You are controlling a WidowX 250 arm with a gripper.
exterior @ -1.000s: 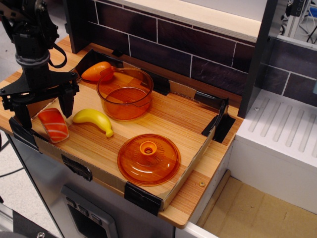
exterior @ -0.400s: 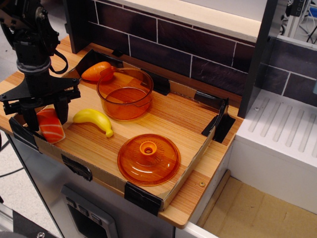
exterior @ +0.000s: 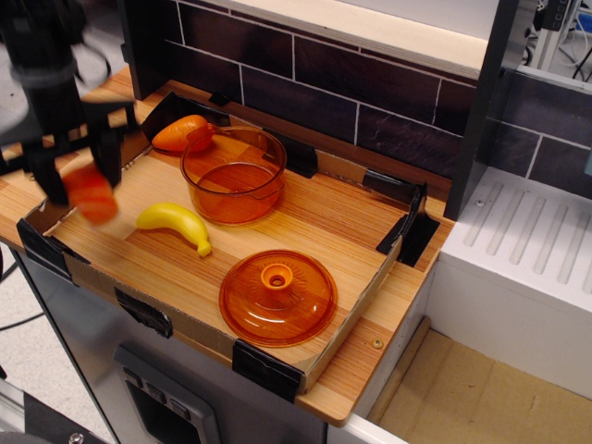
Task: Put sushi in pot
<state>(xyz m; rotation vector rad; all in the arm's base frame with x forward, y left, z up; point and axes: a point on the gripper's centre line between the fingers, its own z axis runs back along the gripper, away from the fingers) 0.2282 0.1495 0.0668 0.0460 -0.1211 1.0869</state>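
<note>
One sushi (exterior: pixel 91 192) piece is off the board now, blurred and hanging between the fingers of the gripper (exterior: pixel 81 180), which is clamped on it; a second ago it lay flat by the tray's left corner. That looks like the pick done and the carry beginning. Just right lies the banana (exterior: pixel 174 225), and beyond it the pot (exterior: pixel 233 174) waits open, its lid (exterior: pixel 277 297) set well apart near the front edge
</note>
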